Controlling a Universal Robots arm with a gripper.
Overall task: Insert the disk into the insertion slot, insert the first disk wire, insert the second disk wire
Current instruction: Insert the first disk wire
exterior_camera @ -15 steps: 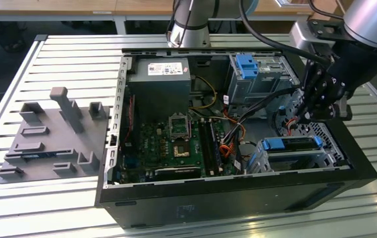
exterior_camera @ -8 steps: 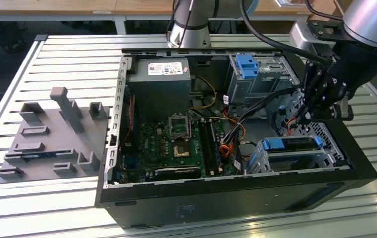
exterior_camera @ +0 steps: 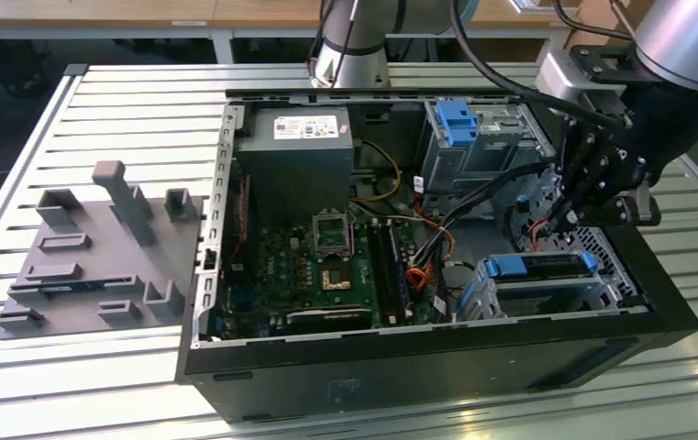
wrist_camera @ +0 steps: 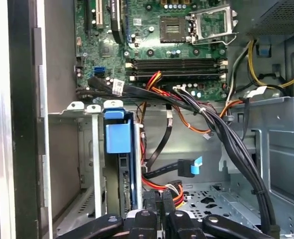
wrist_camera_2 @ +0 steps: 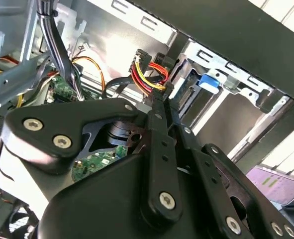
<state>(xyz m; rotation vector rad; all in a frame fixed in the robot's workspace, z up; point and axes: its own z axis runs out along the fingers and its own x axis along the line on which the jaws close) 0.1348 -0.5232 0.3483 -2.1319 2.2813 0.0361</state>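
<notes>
Setup here: the surface point(exterior_camera: 128, 101) is a pale slatted metal top. A black computer case point(exterior_camera: 422, 376) lies open on its side right on it. Just beside the case, on the exterior view's left, there's a grey plate point(exterior_camera: 80, 275) with upright blocks. The arm's base point(exterior_camera: 349, 60) stands past the case's far edge.

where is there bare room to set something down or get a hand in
In the exterior view, bare table slats lie beyond the grey fixture and on its near side. Inside the case it is crowded: cables run between the motherboard and the disk, with the gripper beside them.
</notes>
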